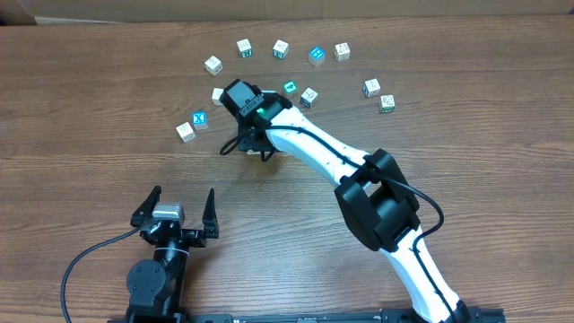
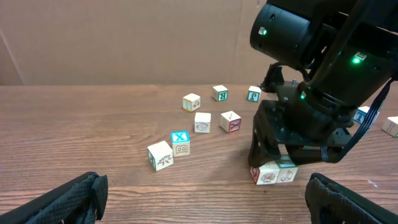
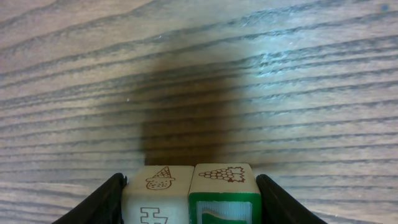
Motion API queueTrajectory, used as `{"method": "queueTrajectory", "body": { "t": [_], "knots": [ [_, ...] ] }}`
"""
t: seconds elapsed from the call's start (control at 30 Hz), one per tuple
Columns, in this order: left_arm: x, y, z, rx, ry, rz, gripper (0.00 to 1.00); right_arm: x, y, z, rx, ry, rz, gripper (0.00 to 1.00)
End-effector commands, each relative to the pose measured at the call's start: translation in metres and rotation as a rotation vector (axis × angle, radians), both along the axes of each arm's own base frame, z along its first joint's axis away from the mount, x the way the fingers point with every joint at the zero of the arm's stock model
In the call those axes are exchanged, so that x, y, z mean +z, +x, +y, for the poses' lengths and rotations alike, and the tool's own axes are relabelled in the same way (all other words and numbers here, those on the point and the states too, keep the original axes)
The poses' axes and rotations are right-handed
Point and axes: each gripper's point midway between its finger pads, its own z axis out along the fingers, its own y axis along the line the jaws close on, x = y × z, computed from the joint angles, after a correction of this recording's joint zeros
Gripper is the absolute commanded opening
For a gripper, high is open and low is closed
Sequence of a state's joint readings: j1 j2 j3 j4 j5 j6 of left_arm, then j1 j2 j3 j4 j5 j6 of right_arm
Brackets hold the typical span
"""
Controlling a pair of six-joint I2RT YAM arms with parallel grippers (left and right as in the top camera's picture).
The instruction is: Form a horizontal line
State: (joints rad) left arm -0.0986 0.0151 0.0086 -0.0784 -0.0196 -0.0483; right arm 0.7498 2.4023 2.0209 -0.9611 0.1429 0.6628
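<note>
Fingers (image 1: 210, 208) of the left gripper (image 1: 184, 192) stand spread wide with nothing between them. They are high over the wooden table (image 1: 81, 179) at its near edge, well short of the horizontal line (image 3: 180, 182).

That line shows as two letter cubes touching side by side. One is a pale cube with an ice-cream cone (image 3: 159, 179) drawn on one face, the other a green-framed cube with grapes (image 3: 225, 174). The right gripper (image 3: 189, 205) is closed on the pair, one dark finger (image 3: 102, 202) against each outer side. In the left wrist view the two cubes appear to rest on the wood.

Left of the line and apart from it, a blue X cube (image 2: 180, 138) touches a pale cube with a brown drawing (image 2: 160, 155). Beyond the line and a little left sit a pale cube (image 2: 202, 122) and a cube with a red mark (image 2: 230, 121), near each other but not touching. Beyond the line to the right, a teal cube (image 1: 290, 87) and a pale-topped cube (image 1: 308, 96) lie close together.

Farthest from the line, five cubes (image 1: 281, 48) spread in a loose arc. Two more cubes (image 1: 371, 87) lie well off to the line's right. A cardboard wall (image 2: 124, 37) rises behind them all.
</note>
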Motion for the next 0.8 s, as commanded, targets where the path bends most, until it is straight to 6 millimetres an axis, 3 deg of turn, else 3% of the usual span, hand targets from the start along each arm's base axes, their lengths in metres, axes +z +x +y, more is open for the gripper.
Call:
{"method": "queueTrajectory", "body": {
  "t": [0.0,0.77],
  "knots": [
    [0.0011,-0.0002,-0.0005,-0.002,0.019,-0.010,0.99,0.0000,-0.0062,0.0046,-0.003,0.006,0.008,0.48],
    [0.0011,-0.0002,-0.0005,-0.002,0.019,-0.010,1.00,-0.0003,-0.0075,0.0052,-0.002,0.010,0.015,0.48]
  ]
}}
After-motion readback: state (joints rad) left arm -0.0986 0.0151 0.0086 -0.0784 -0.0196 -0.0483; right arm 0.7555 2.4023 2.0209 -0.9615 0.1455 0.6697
